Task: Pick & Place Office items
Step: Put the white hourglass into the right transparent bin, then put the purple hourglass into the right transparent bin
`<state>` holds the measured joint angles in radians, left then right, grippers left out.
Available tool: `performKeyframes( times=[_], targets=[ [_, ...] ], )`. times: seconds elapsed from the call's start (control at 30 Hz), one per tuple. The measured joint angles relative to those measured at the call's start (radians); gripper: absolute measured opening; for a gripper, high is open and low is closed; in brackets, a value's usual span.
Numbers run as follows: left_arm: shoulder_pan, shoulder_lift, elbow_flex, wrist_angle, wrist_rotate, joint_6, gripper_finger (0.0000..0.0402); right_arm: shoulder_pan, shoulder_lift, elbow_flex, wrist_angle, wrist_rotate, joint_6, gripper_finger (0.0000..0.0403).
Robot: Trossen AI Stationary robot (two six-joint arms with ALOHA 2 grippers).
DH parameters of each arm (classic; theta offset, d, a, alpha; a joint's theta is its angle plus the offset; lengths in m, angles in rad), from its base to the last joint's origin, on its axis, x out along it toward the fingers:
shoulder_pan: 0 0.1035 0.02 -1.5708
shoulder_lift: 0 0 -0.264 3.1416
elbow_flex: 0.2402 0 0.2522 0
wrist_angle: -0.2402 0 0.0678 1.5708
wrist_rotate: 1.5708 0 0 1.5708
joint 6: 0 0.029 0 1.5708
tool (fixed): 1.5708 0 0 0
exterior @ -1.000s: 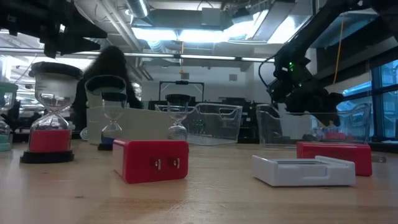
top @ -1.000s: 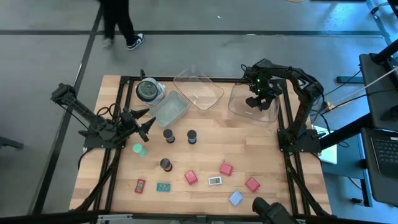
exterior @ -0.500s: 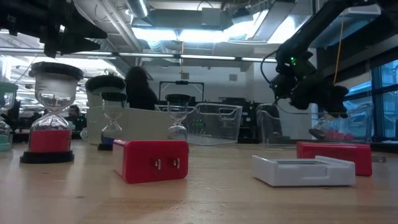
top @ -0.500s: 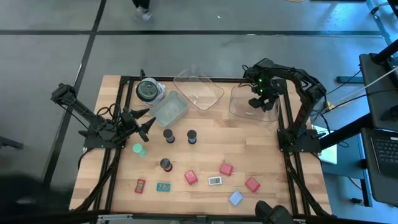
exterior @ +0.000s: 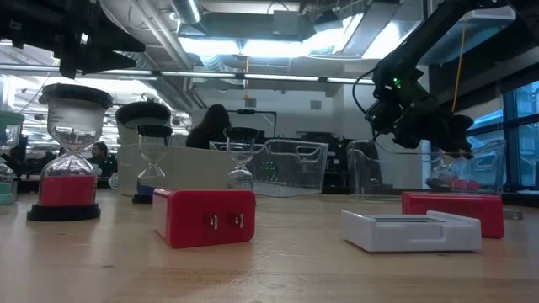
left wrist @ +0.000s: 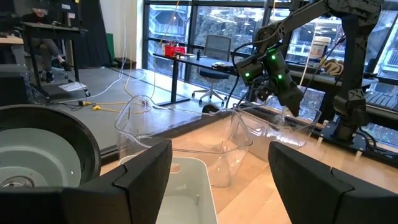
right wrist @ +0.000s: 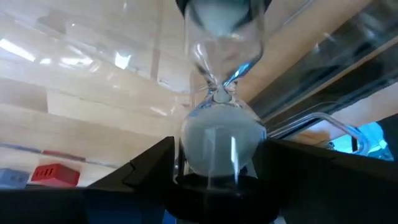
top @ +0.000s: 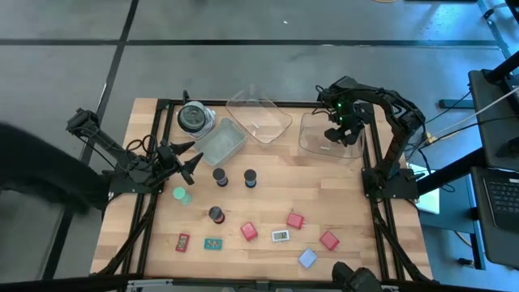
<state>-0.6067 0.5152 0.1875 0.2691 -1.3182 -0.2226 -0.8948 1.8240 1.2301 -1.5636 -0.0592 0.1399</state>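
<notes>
Holding my right gripper over the clear tray at the table's far right, I see its fingers pinching an hourglass; left gripper waits spread.

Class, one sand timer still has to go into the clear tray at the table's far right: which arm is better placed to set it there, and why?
Right: the right gripper hangs over that clear tray, shut on a sand timer. The left gripper waits open, far across the table.

Sand timers I see: five
Red blocks: three
Trays: three
Jar: one
</notes>
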Motion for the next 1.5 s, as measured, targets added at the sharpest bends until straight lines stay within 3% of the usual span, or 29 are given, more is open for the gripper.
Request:
performKeyframes(
  times=[0.73,1.2,1.5],
  targets=[
    [0.0,0.0,0.0,0.0,0.0,0.0,0.0264,0.0,0.0,0.0,0.069,0.018,-0.018,0.0223],
    [0.0,0.0,0.0,0.0,-0.001,0.0,0.0264,0.0,0.0,0.007,0.064,0.041,-0.082,0.0281],
    [0.0,0.0,0.0,0.018,-0.001,-0.001,0.0264,0.012,-0.046,0.277,-0.007,0.06,-0.1,0.0286]
  ],
)
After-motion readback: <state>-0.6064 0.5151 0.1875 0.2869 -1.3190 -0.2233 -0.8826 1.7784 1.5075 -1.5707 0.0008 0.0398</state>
